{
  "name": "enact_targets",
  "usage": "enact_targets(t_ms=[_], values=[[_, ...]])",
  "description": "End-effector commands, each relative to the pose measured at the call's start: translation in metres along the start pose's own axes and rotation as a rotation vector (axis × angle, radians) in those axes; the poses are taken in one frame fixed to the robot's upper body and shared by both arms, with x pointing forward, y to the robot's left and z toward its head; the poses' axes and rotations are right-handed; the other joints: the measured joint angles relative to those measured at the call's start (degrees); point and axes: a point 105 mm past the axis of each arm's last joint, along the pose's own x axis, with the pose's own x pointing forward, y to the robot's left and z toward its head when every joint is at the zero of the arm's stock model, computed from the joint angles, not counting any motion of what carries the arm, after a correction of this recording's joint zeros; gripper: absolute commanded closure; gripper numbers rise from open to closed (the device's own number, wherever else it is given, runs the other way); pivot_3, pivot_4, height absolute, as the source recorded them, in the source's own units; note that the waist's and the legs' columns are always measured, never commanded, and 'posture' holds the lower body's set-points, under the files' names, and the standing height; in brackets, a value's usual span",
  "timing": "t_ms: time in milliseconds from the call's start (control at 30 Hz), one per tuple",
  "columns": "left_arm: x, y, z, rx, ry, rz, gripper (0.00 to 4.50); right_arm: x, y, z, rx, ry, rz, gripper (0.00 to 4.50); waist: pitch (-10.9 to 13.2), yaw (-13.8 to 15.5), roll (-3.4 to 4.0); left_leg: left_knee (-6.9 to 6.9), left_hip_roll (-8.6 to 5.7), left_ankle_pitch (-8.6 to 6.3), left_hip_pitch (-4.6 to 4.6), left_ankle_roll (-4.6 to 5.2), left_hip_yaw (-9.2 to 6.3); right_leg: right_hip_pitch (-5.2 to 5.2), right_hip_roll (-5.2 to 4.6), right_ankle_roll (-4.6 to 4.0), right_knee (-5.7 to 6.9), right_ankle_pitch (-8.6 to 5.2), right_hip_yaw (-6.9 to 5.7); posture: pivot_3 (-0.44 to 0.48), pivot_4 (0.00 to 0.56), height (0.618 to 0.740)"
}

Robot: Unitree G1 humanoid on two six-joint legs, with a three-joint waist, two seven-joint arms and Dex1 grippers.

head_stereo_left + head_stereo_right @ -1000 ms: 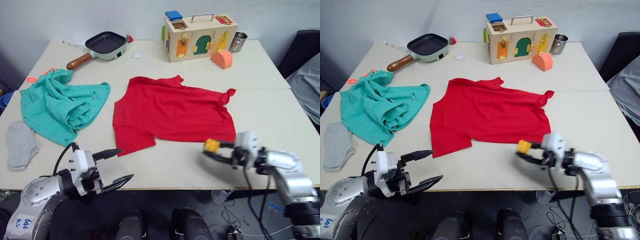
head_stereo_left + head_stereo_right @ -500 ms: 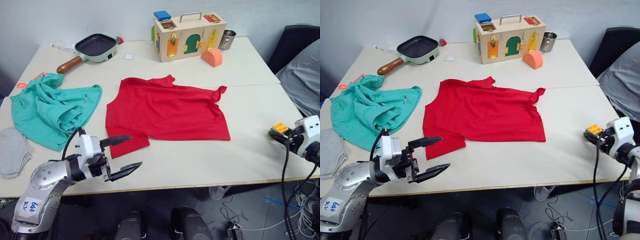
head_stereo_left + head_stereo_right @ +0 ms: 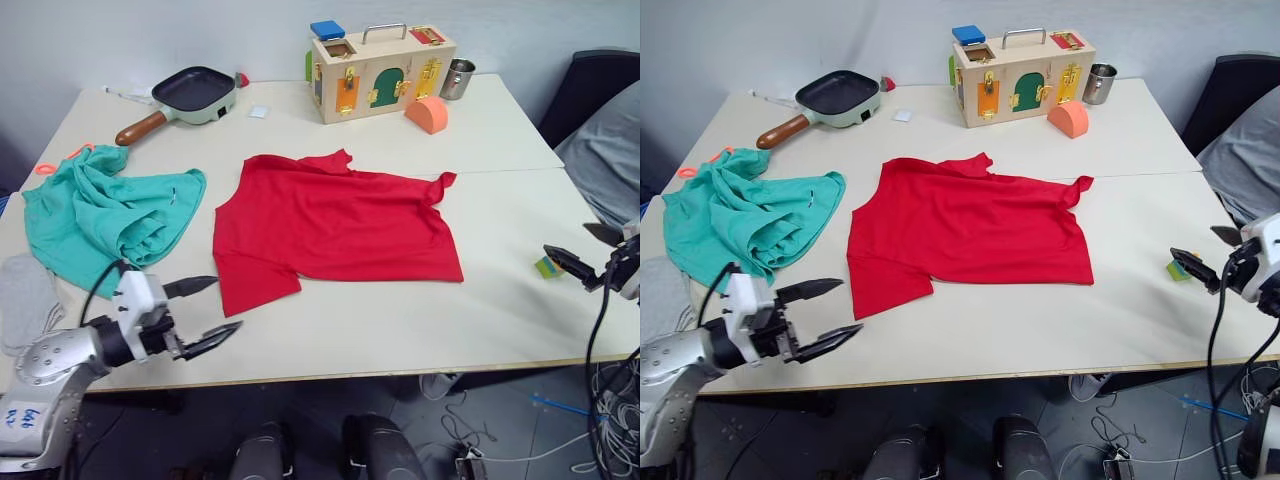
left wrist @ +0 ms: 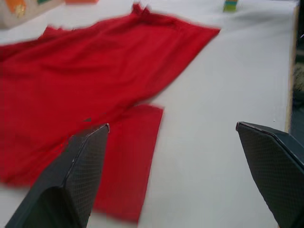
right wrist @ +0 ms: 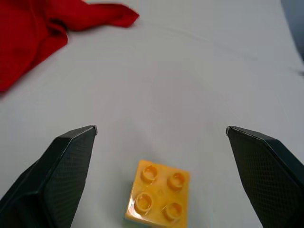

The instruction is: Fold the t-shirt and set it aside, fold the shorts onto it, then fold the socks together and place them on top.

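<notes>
T-shirt (image 3: 335,228) flat, long axis across the table, neck towards far edge; both pincers (image 3: 200,312) (image 3: 585,253) agape

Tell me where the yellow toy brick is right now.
The yellow toy brick sits on the table near its right edge, between the open fingers of the right gripper, right of the t-shirt.

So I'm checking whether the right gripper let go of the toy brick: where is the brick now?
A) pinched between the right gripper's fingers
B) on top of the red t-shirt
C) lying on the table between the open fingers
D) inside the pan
C: the brick sits on the table between the right gripper's spread fingers, which don't touch it, clear of the t-shirt.
</notes>
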Motion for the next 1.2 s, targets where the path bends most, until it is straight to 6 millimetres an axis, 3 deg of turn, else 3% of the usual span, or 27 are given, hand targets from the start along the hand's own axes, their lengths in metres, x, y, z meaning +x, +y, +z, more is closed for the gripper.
enact_targets(t_ms=[33,133,267,433,633,800,1100,1167,1200], values=[[-0.019,0.016,-0.012,0.073,0.118,0.058,0.0,0.008,0.048,0.029,-0.239,-0.057,0.291,0.03,0.0,0.09,-0.01,-0.06,0.02,-0.08,0.01,0.12,0.0,-0.02,0.01,0.0,0.0,0.0,-0.01,0.0,0.15,0.74],[-0.018,0.022,-0.026,0.12,0.197,0.067,0.0,0.01,0.091,0.015,-0.351,0.002,0.511,0.03,0.0,0.4,0.0,-0.28,0.0,-0.12,0.1,0.16,-0.01,-0.02,0.0,0.0,-0.04,0.0,-0.02,0.0,0.15,0.74],[0.005,0.024,-0.042,0.144,0.25,0.023,0.0,0.029,0.112,-0.002,-0.231,-0.001,0.508,0.03,0.01,0.76,-0.01,-0.26,-0.07,-0.07,0.06,0.14,-0.01,-0.02,-0.09,0.01,-0.03,0.02,-0.02,0.0,0.15,0.74],[0.031,0.024,-0.053,0.142,0.265,-0.039,0.0,0.048,0.118,-0.024,-0.254,0.096,0.496,0.03,0.01,0.49,-0.01,-0.22,-0.13,0.01,-0.01,0.01,0.03,-0.1,-0.15,0.01,0.01,0.04,-0.02,0.0,0.15,0.74],[0.049,0.028,-0.063,0.133,0.325,-0.083,0.0,0.073,0.117,-0.028,-0.254,0.126,0.451,0.03,-0.06,0.37,-0.07,-0.07,-0.11,0.02,0.23,0.01,0.04,0.12,-0.15,0.02,0.11,0.04,-0.02,0.0,0.15,0.74],[0.061,0.028,-0.068,0.136,0.364,-0.112,1.13,0.086,0.123,-0.027,-0.28,0.122,0.481,1.21,-0.26,0.51,-0.07,-0.05,-0.11,0.1,0.31,0.1,0.04,0.19,-0.17,-0.01,0.13,0.19,0.0,0.0,0.15,0.74],[0.062,0.027,-0.068,0.125,0.362,-0.125,3.86,0.089,0.125,-0.029,-0.289,0.114,0.501,4.32,-0.36,0.53,-0.06,-0.04,-0.13,0.26,0.36,0.02,0.01,0.22,-0.2,-0.02,0.21,0.24,0.0,0.0,0.15,0.74],[0.062,0.027,-0.068,0.125,0.362,-0.125,4.47,0.089,0.124,-0.029,-0.29,0.113,0.502,4.5,-0.36,0.49,-0.06,-0.04,-0.13,0.27,0.35,0.01,0.01,0.21,-0.21,-0.02,0.24,0.24,0.0,0.0,0.15,0.74],[0.062,0.027,-0.068,0.125,0.362,-0.125,4.47,0.089,0.124,-0.029,-0.29,0.113,0.502,4.5,-0.36,0.48,-0.06,-0.04,-0.12,0.27,0.35,0.0,0.01,0.19,-0.21,-0.02,0.26,0.23,0.0,0.0,0.15,0.74]])
